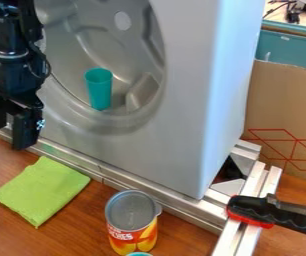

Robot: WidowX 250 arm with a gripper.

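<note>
The black gripper (9, 124) hangs at the left, in front of the grey machine's left side, with its two fingers apart and nothing between them. Inside the machine's round opening, a teal cup (99, 92) stands upright on the lower part of the drum, to the right of the gripper. Below the gripper and a little to its right, a folded green cloth (41, 190) lies on the wooden table. A can (131, 225) with a grey top and an orange and yellow label stands near the front. Part of a teal round thing (139, 254) shows at the bottom edge.
The grey machine (182, 150) rises behind metal rails (176, 206) that run along the table (82, 235). A black and red clamp (269, 212) grips the rails at the right. A cardboard box (286, 110) stands behind, before a teal surface.
</note>
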